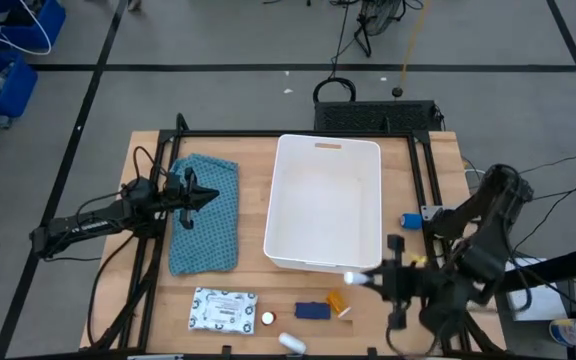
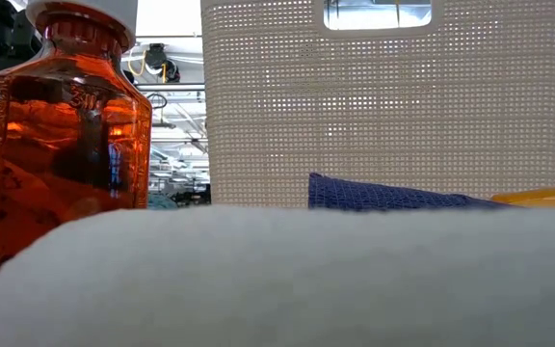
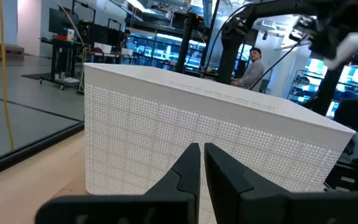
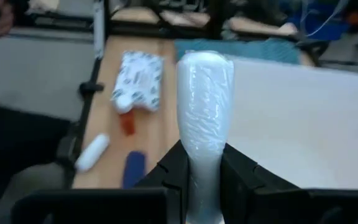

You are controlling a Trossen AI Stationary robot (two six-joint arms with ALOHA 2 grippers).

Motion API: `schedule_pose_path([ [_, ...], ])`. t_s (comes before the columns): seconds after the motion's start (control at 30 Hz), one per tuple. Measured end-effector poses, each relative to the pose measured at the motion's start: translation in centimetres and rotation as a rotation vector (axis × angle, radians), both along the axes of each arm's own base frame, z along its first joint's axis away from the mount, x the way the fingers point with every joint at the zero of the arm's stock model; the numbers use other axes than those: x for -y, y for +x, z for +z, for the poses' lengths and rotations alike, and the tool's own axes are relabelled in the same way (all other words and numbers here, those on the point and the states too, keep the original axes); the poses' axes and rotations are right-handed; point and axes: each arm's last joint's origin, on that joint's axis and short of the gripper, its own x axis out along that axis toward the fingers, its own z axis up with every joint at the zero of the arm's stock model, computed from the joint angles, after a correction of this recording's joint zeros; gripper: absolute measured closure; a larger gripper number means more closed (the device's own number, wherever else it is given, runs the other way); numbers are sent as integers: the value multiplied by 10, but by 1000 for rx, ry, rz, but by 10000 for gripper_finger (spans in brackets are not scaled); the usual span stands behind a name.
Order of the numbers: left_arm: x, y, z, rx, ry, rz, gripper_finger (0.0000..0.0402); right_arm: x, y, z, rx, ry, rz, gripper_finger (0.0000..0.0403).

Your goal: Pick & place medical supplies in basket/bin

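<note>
Right pincer (image 4: 204, 171) clamped on plastic-wrapped white tube (image 4: 205, 106) at large white plastic tub's (image 1: 298, 262) near rim, wrapping seen only in wrist view, left pincer (image 3: 201, 168) pressed together over teal patterned cloth (image 1: 208, 235)

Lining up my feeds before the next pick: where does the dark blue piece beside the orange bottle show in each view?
High view: blue piece near the table's front edge, below the white bin.
Low view: middle, in front of the bin.
Left wrist view: not in it.
Right wrist view: lower left, on bare wood.
Shared landmark: the white bin, in all four.
</note>
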Motion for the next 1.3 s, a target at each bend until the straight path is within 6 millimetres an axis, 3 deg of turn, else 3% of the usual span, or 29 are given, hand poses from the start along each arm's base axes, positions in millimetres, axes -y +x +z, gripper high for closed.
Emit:
schedule_pose_path([
  [0.33, 0, 0, 0, 0, 3, 0, 376, 82, 20, 28, 0, 43, -89, 357],
  [0.6, 0, 0, 0, 0, 6, 2, 376, 145, 45, 26, -94, 122, -97, 357],
  [0.97, 0, 0, 0, 0, 6, 11, 376, 219, 87, -19, -394, 169, -148, 357],
  [1.3, -1, 0, 0, -1, 14, 21, 376, 253, 114, -69, -680, 125, -83, 357],
])
